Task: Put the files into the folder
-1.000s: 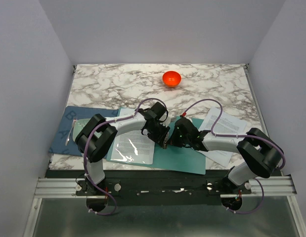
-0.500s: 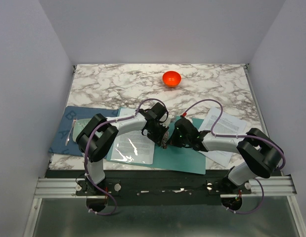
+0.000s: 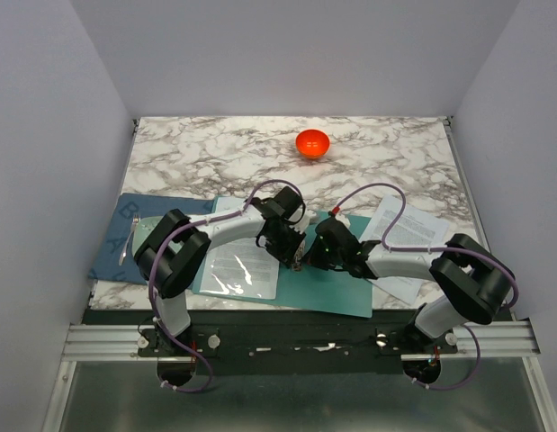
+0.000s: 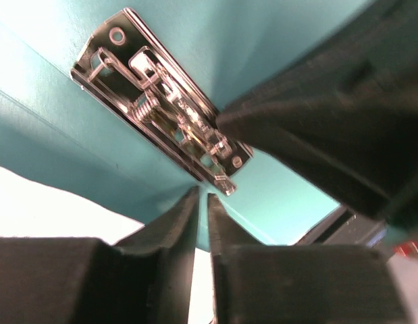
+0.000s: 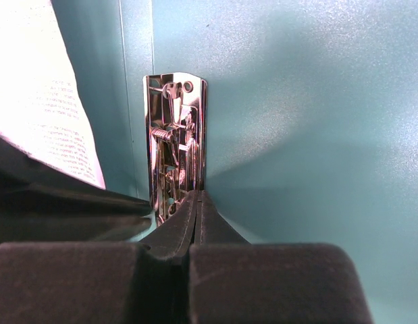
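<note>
The folder (image 3: 336, 286) lies open and flat at 6 o'clock on the worktop (image 3: 224, 144). Its near edge runs close along the worktop's near edge, and its long axis goes from 9 to 3. I see open marble toward 12, where an orange bowl (image 3: 312, 142) sits. Loose files (image 3: 413, 236) lie at 3 by the folder's right edge, and one sheet (image 3: 242, 265) lies on its left half.

Both arms meet at the metal clip (image 4: 161, 108). The right end effector (image 5: 197, 196) is pressed together with its tip on the clip. The left end effector (image 4: 202, 196) shows only a thin slit and pinches nothing. Since a second ago, the right wrist has edged slightly toward 9.
</note>
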`<state>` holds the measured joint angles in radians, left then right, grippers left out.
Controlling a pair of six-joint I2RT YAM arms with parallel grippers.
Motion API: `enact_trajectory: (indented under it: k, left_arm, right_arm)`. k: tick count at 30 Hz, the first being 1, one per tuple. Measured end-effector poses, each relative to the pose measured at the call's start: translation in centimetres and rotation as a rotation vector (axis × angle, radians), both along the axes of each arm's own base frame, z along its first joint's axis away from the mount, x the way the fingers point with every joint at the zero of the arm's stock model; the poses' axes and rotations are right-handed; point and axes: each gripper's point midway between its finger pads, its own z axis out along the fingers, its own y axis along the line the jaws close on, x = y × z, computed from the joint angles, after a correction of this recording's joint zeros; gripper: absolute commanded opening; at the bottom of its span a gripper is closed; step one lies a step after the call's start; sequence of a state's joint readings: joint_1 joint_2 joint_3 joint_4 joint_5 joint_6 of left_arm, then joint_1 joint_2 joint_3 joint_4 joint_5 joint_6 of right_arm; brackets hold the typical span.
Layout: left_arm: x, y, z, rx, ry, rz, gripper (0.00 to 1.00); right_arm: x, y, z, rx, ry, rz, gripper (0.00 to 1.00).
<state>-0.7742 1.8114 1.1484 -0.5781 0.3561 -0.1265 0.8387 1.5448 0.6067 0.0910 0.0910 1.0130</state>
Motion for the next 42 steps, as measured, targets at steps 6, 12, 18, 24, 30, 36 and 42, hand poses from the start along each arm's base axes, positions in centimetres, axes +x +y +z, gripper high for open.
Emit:
enact_trajectory:
  k: [6,12,18,24,30,36,42]
  left_arm:
    - [-0.1,0.2,1.8,-0.023,-0.031,-0.003,0.31]
    - [-0.2,0.3,1.7,-0.022,-0.028,0.0,0.24]
    - [0.0,0.1,0.7,-0.015,-0.018,0.003,0.25]
    - [0.0,-0.1,0.6,-0.02,-0.011,0.007,0.3]
    - [-0.4,0.1,0.3,-0.019,0.001,0.005,0.31]
    - [-0.5,0.1,0.1,-0.02,0.004,0.004,0.3]
    - [-0.5,-0.1,0.2,-0.031,0.004,0.001,0.29]
  right_arm:
    - [0.0,0.1,0.0,0.012,0.005,-0.015,0.01]
    - [0.0,0.0,-0.1,0.021,0.007,-0.029,0.01]
    - [-0.1,-0.1,-0.2,0.032,0.005,-0.043,0.01]
    - [0.0,-0.1,-0.2,0.033,0.005,-0.049,0.01]
    - [0.0,0.0,-0.2,0.035,0.007,-0.051,0.01]
    - [0.0,0.0,-0.2,0.036,0.006,-0.051,0.01]
    - [-0.1,-0.1,-0.4,0.035,0.01,-0.053,0.0]
